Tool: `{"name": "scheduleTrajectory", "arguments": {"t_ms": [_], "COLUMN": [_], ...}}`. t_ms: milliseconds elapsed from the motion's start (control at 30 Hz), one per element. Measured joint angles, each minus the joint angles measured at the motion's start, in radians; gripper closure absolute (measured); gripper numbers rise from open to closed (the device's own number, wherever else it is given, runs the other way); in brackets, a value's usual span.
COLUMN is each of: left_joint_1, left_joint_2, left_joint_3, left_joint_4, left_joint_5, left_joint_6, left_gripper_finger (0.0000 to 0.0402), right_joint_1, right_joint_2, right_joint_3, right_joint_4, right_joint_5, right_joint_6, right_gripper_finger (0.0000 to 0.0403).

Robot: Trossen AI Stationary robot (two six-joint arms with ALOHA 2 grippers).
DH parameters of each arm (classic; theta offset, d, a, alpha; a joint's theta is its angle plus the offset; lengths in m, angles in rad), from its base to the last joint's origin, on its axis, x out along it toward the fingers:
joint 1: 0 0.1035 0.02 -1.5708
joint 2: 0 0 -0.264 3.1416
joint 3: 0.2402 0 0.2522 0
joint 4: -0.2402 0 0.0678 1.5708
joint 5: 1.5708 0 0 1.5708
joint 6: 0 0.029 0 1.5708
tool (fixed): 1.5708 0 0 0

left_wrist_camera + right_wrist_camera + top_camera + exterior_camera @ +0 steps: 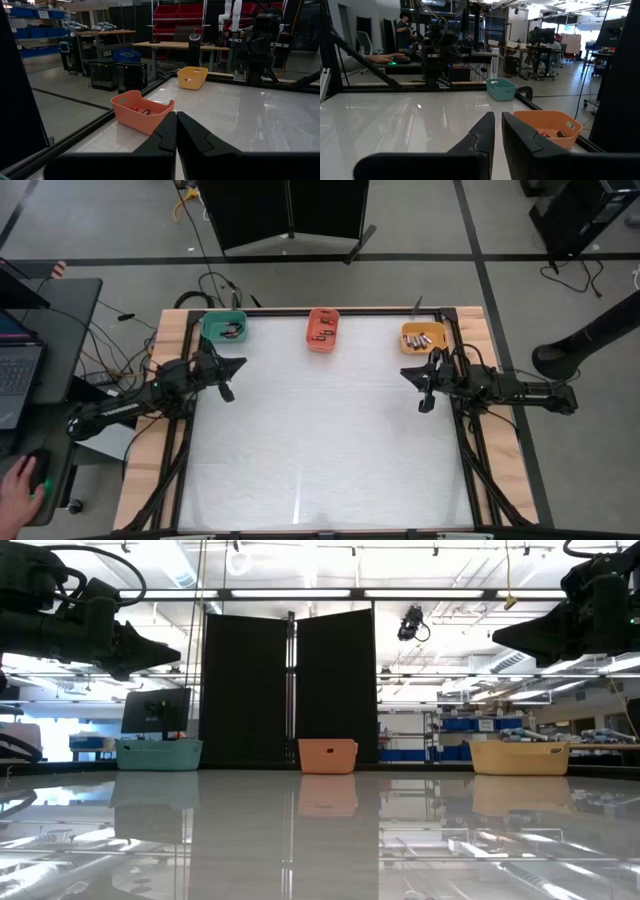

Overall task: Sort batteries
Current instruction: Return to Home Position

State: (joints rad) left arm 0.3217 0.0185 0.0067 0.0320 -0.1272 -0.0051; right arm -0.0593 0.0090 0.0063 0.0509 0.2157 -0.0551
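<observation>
Teal bin (224, 327), orange bin (323, 328) and yellow bin (423, 337) stand in a row at the far edge of the white table (320, 460), at about 11, 12 and 1 o'clock. The batteries (421, 340) lie inside these bins. The left gripper (232, 375) hangs above the table at 10 o'clock, near the teal bin, fingers pressed together, empty. The right gripper (418, 380) hangs at 2 o'clock, near the yellow bin, fingers closed to a thin slit, empty.

Left arm (120, 406), right arm (515, 389) raised; jaws closed.
</observation>
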Motion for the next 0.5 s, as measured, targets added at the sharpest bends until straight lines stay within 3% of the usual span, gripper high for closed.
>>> {"name": "scheduleTrajectory", "arguments": {"t_ms": [500], "left_joint_1": [0.000], "left_joint_2": [0.000], "left_joint_3": [0.000], "left_joint_4": [0.000], "left_joint_5": [0.000], "left_joint_6": [0.000], "left_gripper_finger": [0.0387], "right_joint_1": [0.000], "right_joint_2": [0.000], "right_joint_3": [0.000], "right_joint_4": [0.000], "right_joint_5": [0.000], "right_joint_6": [0.000], "right_gripper_finger": [0.0355]}}
